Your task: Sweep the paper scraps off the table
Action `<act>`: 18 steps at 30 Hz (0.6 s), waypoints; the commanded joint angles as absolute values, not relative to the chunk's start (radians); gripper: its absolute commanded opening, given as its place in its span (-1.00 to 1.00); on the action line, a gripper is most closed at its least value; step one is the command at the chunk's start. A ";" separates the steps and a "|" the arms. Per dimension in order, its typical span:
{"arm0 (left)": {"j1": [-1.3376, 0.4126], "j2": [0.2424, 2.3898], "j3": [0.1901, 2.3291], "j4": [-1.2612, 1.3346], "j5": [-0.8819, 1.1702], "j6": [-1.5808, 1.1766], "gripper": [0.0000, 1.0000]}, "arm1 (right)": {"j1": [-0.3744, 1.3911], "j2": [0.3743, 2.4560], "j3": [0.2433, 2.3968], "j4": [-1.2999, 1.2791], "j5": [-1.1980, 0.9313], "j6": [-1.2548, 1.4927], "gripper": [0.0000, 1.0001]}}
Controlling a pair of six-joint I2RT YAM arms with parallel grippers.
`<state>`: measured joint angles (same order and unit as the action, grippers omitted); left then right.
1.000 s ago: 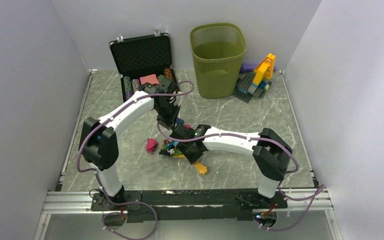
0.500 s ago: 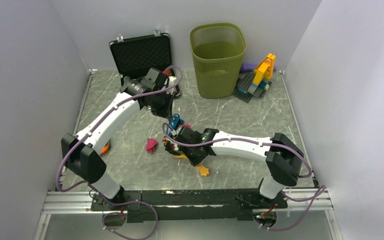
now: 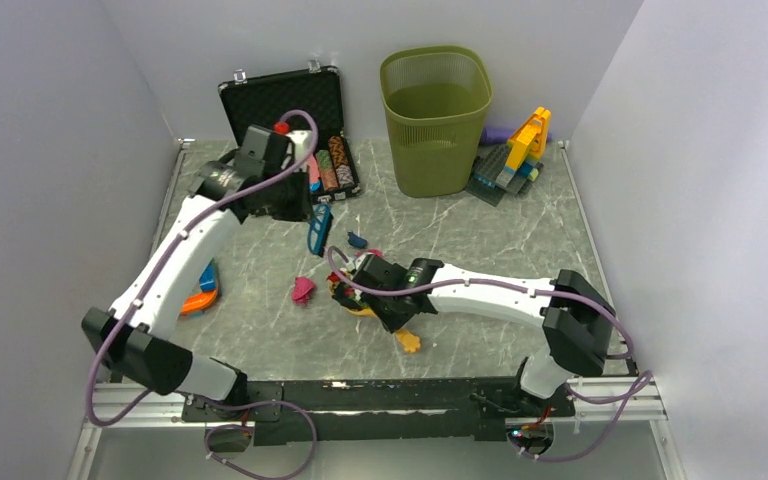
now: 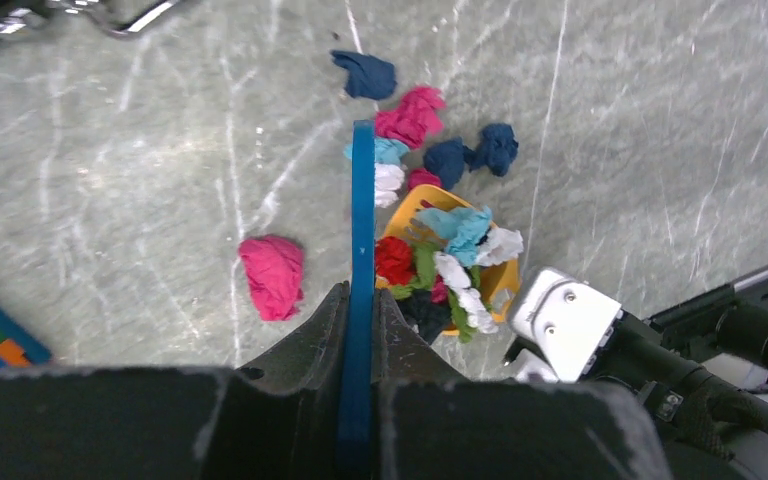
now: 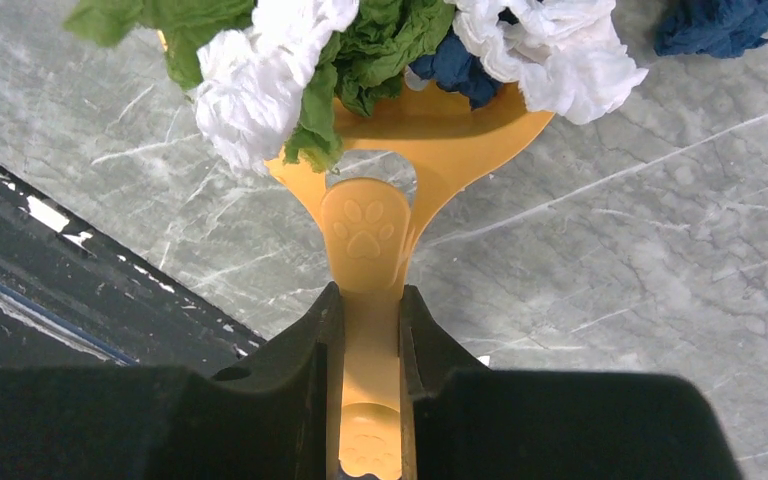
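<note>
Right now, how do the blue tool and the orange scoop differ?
The blue tool is a thin strip seen edge-on, carrying nothing; the orange scoop is broad and loaded with paper scraps. The blue tool hangs apart from the pile; the orange scoop sits under it. Shared: each is clamped in a shut pincer, the left pincer and right pincer.

The grey-green marble table has paper scraps lying near its middle, in navy, pink, teal and white, some piled on a yellow scoop, and one pink wad apart to the left. At the far edge stand a green bin, an open black case and toy bricks; an orange and blue piece lies near the left edge.
</note>
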<state>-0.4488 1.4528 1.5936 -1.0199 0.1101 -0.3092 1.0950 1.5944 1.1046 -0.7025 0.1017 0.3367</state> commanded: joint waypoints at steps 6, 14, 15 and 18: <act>-0.314 1.264 1.656 -1.085 0.004 -0.268 -1.00 | 1.100 1.581 1.297 -0.850 0.171 0.342 -1.00; -0.209 1.188 1.648 -1.145 -0.120 -0.214 -1.00 | 1.071 1.666 1.513 -0.992 0.190 0.325 -1.00; -0.202 1.177 1.628 -1.140 -0.116 -0.211 -1.00 | 1.061 1.676 1.543 -1.005 0.187 0.320 -1.00; -0.189 1.149 1.567 -1.121 -0.096 -0.210 -1.00 | 1.016 1.716 1.653 -1.043 0.157 0.297 -1.00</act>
<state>-0.2058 1.1854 1.6260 -1.1213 -0.0818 -0.2386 1.0676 1.6836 1.5177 -0.9565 0.1547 0.3283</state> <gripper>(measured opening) 0.126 0.219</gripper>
